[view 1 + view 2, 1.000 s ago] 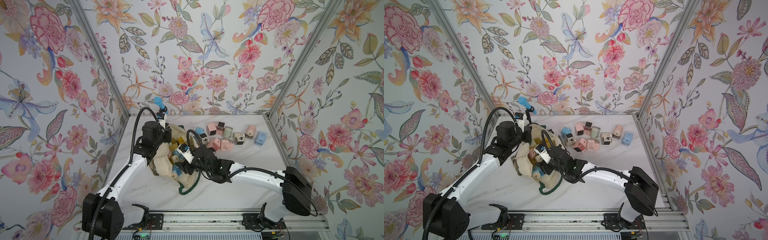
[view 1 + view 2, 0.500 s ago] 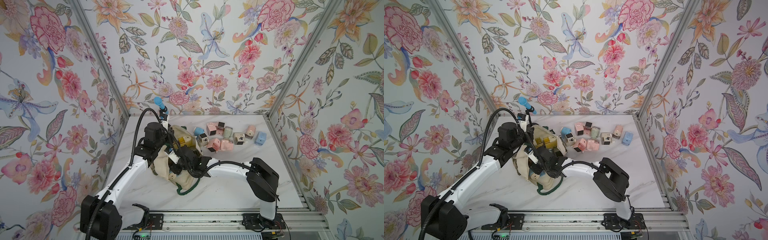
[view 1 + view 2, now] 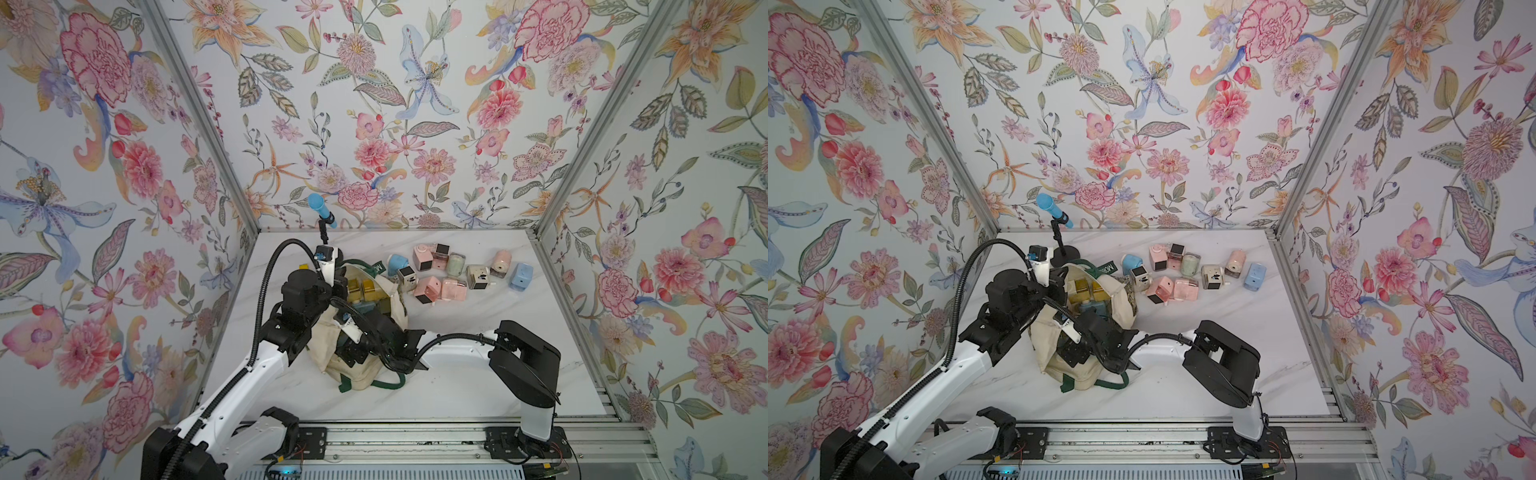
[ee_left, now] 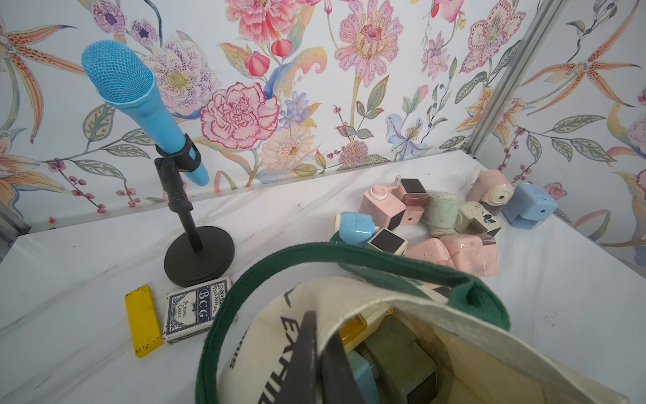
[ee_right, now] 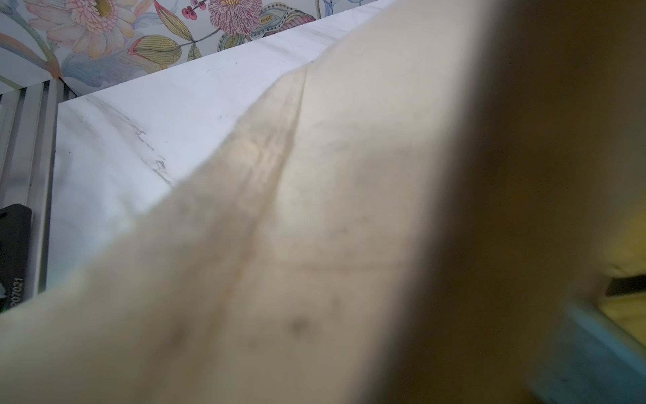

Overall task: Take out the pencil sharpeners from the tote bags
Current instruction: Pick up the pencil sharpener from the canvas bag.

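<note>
Marble table [image 3: 478,374]: left gripper [image 4: 321,328] clamped the tote [image 4: 454,314] rim; right gripper [image 3: 350,352] sat inside, open, and might have snagged canvas, tipping the tote.

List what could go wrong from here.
1. Right gripper is inside the tote bag, its wrist view smothered by canvas: it may grab cloth, not a pencil sharpener.
2. Left gripper pinches only the rim; a snagged lift could tug it free and close the opening.

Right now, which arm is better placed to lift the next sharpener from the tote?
Probably right. The right pincer reaches into the tote near the sharpeners; the left pincer is shut on the tote's rim, holding it open.
</note>
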Action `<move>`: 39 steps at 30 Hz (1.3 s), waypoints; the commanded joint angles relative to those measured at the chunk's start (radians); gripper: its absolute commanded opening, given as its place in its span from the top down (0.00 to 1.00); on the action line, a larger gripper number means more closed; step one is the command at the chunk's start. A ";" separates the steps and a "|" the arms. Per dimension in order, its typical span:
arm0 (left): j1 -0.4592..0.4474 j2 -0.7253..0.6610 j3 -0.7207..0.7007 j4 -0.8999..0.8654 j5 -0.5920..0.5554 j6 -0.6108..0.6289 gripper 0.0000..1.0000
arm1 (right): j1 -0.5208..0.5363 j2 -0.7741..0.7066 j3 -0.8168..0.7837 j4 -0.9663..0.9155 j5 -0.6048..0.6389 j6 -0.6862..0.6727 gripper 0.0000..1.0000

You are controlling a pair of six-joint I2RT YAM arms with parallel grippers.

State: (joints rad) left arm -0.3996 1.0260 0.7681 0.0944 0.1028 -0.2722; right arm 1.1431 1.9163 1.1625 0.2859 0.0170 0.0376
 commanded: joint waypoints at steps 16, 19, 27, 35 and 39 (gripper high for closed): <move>-0.085 -0.068 -0.024 0.008 -0.122 0.117 1.00 | -0.033 0.016 -0.050 0.003 -0.125 0.243 0.00; -0.084 -0.065 -0.023 0.006 -0.127 0.120 1.00 | -0.022 0.016 -0.053 0.021 -0.119 0.291 0.00; -0.083 -0.069 -0.021 0.016 -0.118 0.111 1.00 | -0.015 0.090 -0.020 0.034 -0.090 0.433 0.00; -0.083 -0.068 -0.015 0.009 -0.107 0.103 1.00 | -0.004 0.163 0.065 0.000 -0.067 0.410 0.00; -0.083 -0.064 -0.012 0.006 -0.103 0.103 1.00 | 0.018 0.199 0.136 -0.121 0.067 0.376 0.00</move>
State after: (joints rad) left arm -0.4789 0.9630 0.7250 0.0834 0.0105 -0.1711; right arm 1.1469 2.0735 1.2465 0.2462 -0.0353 0.4309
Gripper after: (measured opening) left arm 0.051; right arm 0.998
